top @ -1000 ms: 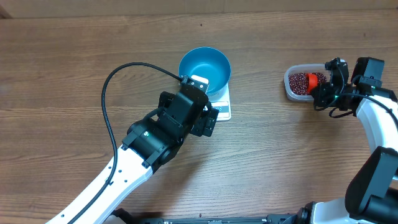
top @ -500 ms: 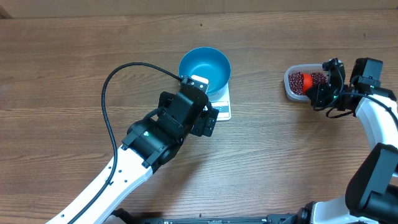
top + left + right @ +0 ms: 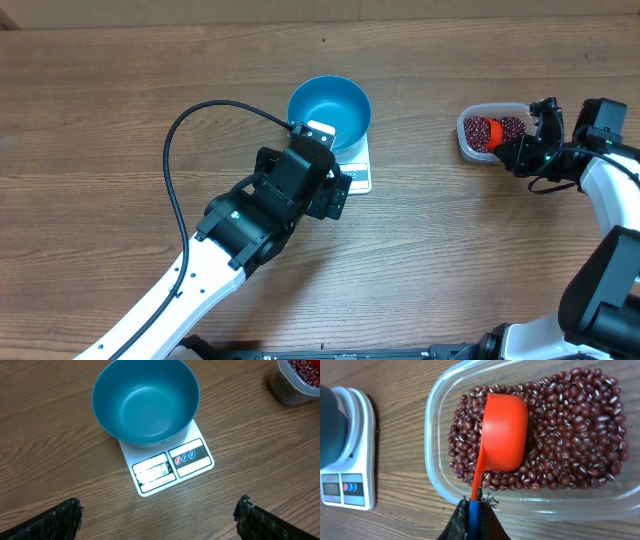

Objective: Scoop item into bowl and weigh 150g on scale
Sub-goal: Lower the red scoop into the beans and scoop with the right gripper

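We see the beans [image 3: 570,435] heaped in a clear tub [image 3: 432,450] at 3 o'clock from the bowl [image 3: 330,108], which sits on the scale [image 3: 170,467]. The red scoop [image 3: 505,432] lies rounded back up on the beans, its handle pinched by our right tool [image 3: 474,512]. Our left tool [image 3: 157,512] hangs spread wide and empty over the table [image 3: 100,120], just left of the scale.

— Was the light good?
— Yes, even and soft, from above. The bowl [image 3: 145,405] showed a mild sheen; shadows on the table [image 3: 100,120] were faint. All views were fairly sharp.
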You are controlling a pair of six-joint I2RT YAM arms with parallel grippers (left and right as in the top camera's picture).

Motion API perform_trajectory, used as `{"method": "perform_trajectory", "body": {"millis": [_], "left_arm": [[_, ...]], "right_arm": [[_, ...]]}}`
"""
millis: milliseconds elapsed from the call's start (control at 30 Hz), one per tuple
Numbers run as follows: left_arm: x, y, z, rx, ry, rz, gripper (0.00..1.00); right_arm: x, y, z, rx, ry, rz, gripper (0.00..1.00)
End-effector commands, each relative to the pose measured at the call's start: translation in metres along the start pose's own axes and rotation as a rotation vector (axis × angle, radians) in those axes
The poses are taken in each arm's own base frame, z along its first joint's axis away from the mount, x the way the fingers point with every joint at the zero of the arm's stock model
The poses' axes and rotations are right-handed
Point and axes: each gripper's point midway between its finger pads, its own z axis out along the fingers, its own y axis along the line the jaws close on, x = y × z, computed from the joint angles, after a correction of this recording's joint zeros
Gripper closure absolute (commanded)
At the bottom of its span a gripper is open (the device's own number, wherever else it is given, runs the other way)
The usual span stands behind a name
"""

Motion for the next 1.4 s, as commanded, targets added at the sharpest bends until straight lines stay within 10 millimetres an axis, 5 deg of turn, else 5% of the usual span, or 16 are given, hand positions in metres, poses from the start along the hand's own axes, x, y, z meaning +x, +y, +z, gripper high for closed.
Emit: {"method": "perform_trajectory", "body": {"millis": [0, 267, 667, 1367], "left_arm": [[-0.003, 0.003, -0.004, -0.013, -0.018, -0.011, 0.0], [-0.003, 0.003, -0.004, -0.013, -0.018, -0.01, 0.0], [-0.003, 0.003, -0.004, -0.013, -0.018, -0.01, 0.0], [-0.003, 0.003, -0.004, -0.013, -0.018, -0.011, 0.01]], "right_arm": [[0.005, 0.002, 0.001, -0.051, 0.004, 0.085, 0.96], [0.004, -0.008, -0.003, -0.043, -0.006, 0.194, 0.96], [0.016, -0.003, 0.018, -0.148, 0.05, 0.268, 0.96], [0.006, 0.004, -0.004, -0.332, -0.017, 0.35, 0.96]]}}
